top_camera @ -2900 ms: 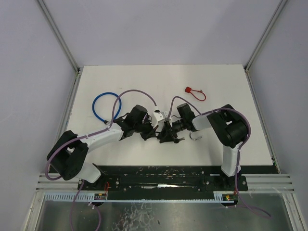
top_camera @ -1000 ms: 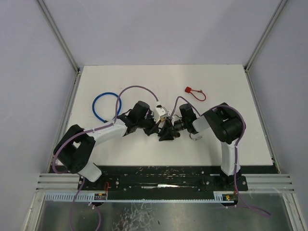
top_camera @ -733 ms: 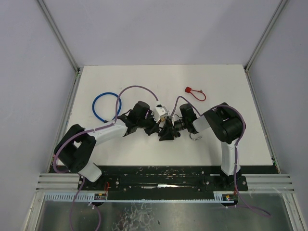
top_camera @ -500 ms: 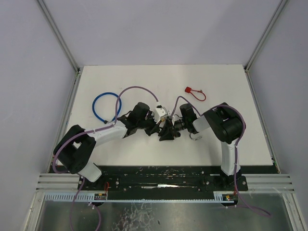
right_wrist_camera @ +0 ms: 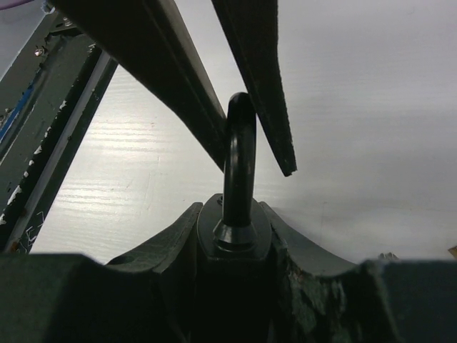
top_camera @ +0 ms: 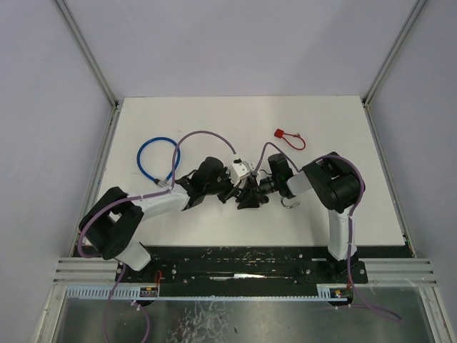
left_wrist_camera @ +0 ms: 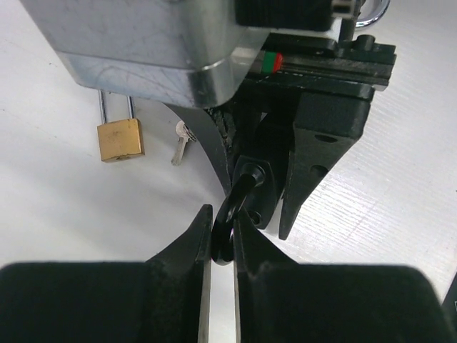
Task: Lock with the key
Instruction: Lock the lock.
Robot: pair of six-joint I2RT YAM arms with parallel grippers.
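A black padlock [right_wrist_camera: 234, 230] is held between my two grippers above the table's middle [top_camera: 247, 196]. My right gripper [right_wrist_camera: 234, 214] is shut on the lock's body. The black shackle [right_wrist_camera: 239, 153] stands up out of it. My left gripper [left_wrist_camera: 223, 218] is shut on that shackle [left_wrist_camera: 230, 214], with its fingers [right_wrist_camera: 260, 71] on either side of the loop. A small brass padlock [left_wrist_camera: 120, 138] and a silver key [left_wrist_camera: 181, 142] lie on the white table beyond the left gripper. Neither shows clearly in the top view.
A blue cable loop [top_camera: 153, 158] lies at the left of the table. A red tag with a loop [top_camera: 289, 137] lies at the back right. A silver ring [top_camera: 289, 204] lies beside the right wrist. Grey walls stand around the white table [top_camera: 214, 121].
The left arm has drawn in and its wrist has shifted a little to the right. Both grippers keep their hold on the black padlock at the same place.
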